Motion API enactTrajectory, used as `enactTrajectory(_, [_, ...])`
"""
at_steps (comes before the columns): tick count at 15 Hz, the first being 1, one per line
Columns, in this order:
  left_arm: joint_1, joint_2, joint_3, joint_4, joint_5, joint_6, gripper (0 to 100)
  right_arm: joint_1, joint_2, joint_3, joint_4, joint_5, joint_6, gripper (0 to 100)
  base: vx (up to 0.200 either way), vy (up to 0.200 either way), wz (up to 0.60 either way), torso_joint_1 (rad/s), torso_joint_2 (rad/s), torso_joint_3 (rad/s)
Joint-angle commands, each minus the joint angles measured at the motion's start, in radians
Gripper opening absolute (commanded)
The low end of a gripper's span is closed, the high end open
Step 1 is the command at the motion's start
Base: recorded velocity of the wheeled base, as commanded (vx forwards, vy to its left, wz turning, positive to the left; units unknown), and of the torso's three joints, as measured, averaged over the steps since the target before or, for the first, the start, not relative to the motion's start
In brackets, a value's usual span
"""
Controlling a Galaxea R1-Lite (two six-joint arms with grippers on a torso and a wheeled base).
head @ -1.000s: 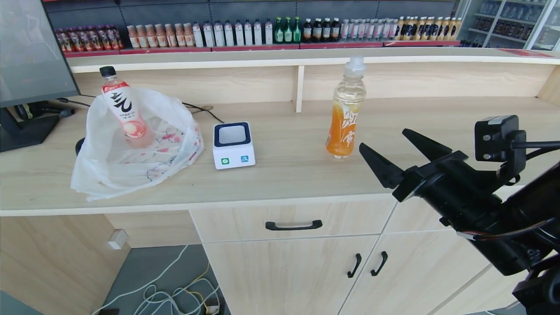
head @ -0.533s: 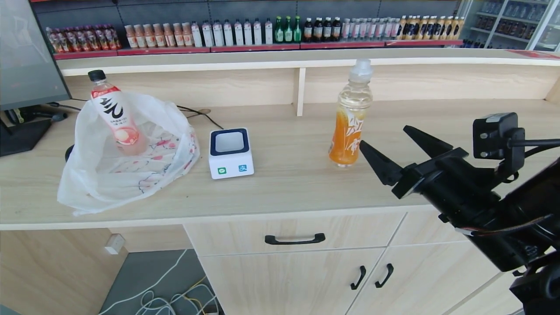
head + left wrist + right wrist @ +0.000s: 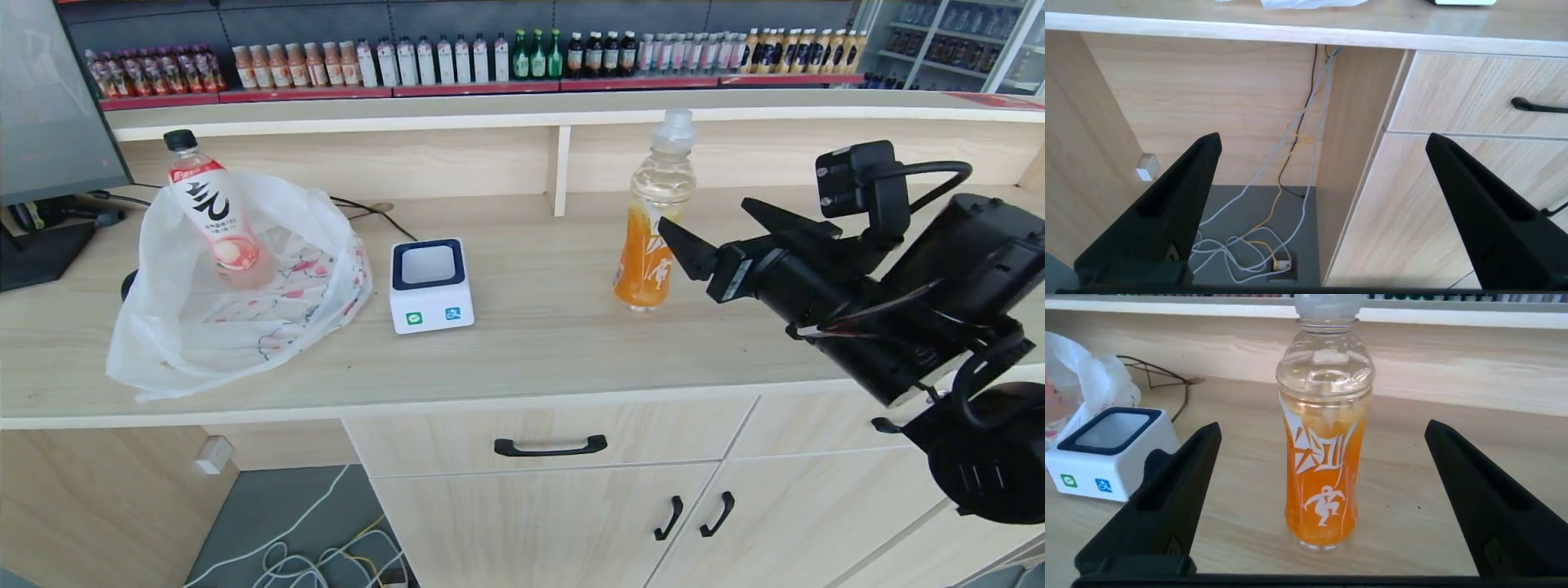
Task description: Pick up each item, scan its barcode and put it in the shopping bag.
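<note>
Counter (image 3: 531, 351): light wood, and everything for the job sits on it.
Shopping bag (image 3: 188, 335): thin white plastic, slumped open at the robot's left end of the counter. Soft walls, so the mouth probably won't hold its shape.
Right gripper (image 3: 704, 214): claw spread wide and empty, level with the orange bottle's mid-body, tips just beside it and not touching.
Left gripper (image 3: 1323, 140): also spread wide and empty, hanging at about counter height, facing the cabinet front and the floor cables (image 3: 1266, 237).
Orange bottle (image 3: 651, 237): upright on the counter, on the far side of the scanner from the bag and well apart from the bag. In the right wrist view it sits centred between the two fingers (image 3: 1167, 506), clear of both.
Handling (judgement): clear plastic with liquid inside, so moderate weight. Smooth wall, likely slippery. Thin shell will give under a hard squeeze. Tall with a narrow base, so a nudge from one finger could tip it.
Hold: labelled mid-body below the shoulder, fingers square to it. Avoid the tapered neck. Can't tell where the barcode is.
Pink bottle (image 3: 214, 208): standing inside the bag, leaning a little.
Scanner (image 3: 429, 286): small white cube, window facing up, between bag and orange bottle.
</note>
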Motion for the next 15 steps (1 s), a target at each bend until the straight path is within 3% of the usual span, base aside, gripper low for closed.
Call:
enactTrajectory(1, [0.001, 0.000, 0.000, 0.000, 0.001, 0.000, 100, -0.027, 0.010, -0.080, 0.032, 0.000, -0.009, 100, 0.000, 0.000, 0.00, 0.000, 0.00, 0.000])
enactTrajectory(2, [0.001, 0.000, 0.000, 0.000, 0.001, 0.002, 100, -0.025, 0.012, -0.100, 0.100, 0.002, -0.023, 100, 0.000, 0.000, 0.00, 0.000, 0.00, 0.000])
enactTrajectory(7, [0.001, 0.000, 0.000, 0.000, 0.001, 0.000, 100, -0.020, 0.033, -0.128, 0.166, 0.005, -0.031, 100, 0.000, 0.000, 0.00, 0.000, 0.00, 0.000])
enactTrajectory(15, [0.001, 0.000, 0.000, 0.000, 0.001, 0.000, 100, -0.007, 0.144, -0.221, 0.181, 0.002, -0.023, 100, 0.000, 0.000, 0.00, 0.000, 0.00, 0.000])
